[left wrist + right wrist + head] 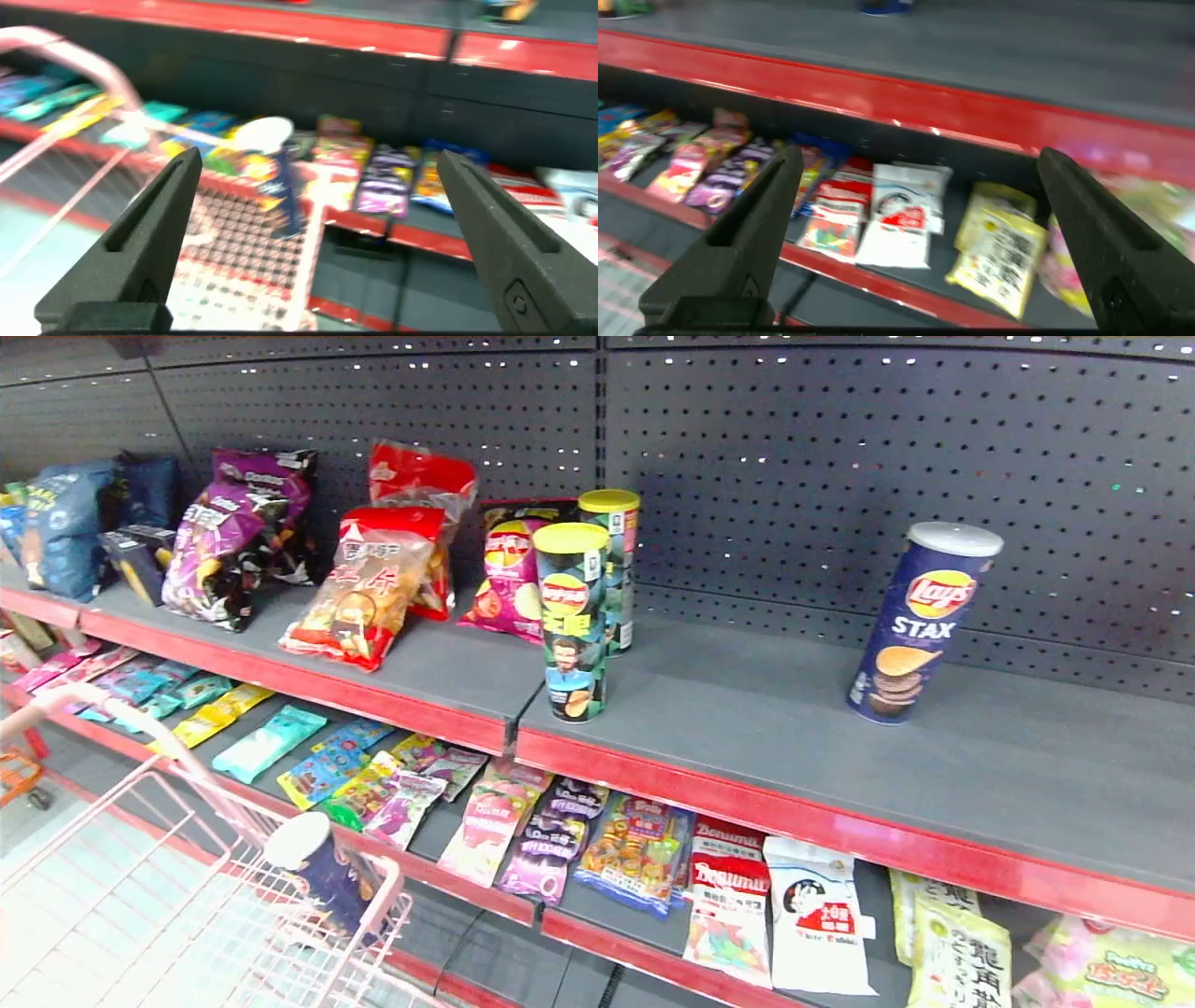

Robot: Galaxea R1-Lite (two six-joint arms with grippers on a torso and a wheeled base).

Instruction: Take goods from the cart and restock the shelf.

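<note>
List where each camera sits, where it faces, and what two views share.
Head view: on the head, facing forward and down over top shelf, lower shelf and cart.
Left wrist view: on the left wrist, facing past the open left gripper to the cart's blue can.
Right wrist view: on the right wrist, facing past the open right gripper to the lower shelf's white packet.
Shared: head and left wrist views both show the blue can.

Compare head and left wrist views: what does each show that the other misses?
Head only: the blue can standing on the upper shelf, and the pegboard wall behind it. Left wrist only: the open left hand. Both: the pink cart with a white-lidded can in it, and candy packets on the lower shelf.
</note>
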